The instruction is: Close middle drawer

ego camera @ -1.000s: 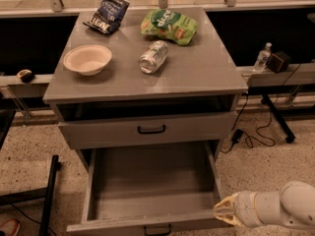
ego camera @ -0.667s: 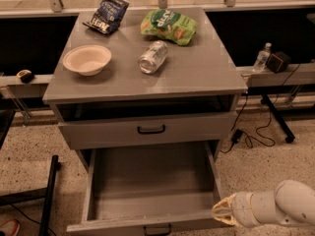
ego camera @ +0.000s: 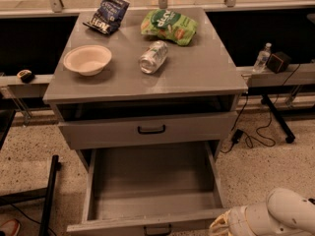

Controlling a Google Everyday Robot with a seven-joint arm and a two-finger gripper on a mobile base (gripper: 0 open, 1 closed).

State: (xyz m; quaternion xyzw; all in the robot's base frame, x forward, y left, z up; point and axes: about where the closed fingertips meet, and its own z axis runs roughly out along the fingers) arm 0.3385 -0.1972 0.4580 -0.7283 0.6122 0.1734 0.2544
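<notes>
The middle drawer (ego camera: 147,186) of the grey cabinet is pulled far out and shows an empty grey inside. Its low front with a small black handle (ego camera: 157,228) lies at the bottom edge of the view. My gripper (ego camera: 219,227), on a white arm (ego camera: 275,218), is at the lower right, right by the right end of that drawer front. The drawer above (ego camera: 147,130), with a taller front and a larger black handle, stands slightly out.
On the cabinet top (ego camera: 206,73) lie a bowl (ego camera: 87,59), a tipped can (ego camera: 153,57), a green chip bag (ego camera: 169,26) and a dark blue bag (ego camera: 107,14). Cables, a bottle (ego camera: 261,58) and a black stand leg (ego camera: 275,117) are at the right; a black frame (ego camera: 47,200) is at the left.
My gripper and arm have moved down and slightly left, staying close to the right end of the open drawer's front. The drawer itself has not visibly moved.
</notes>
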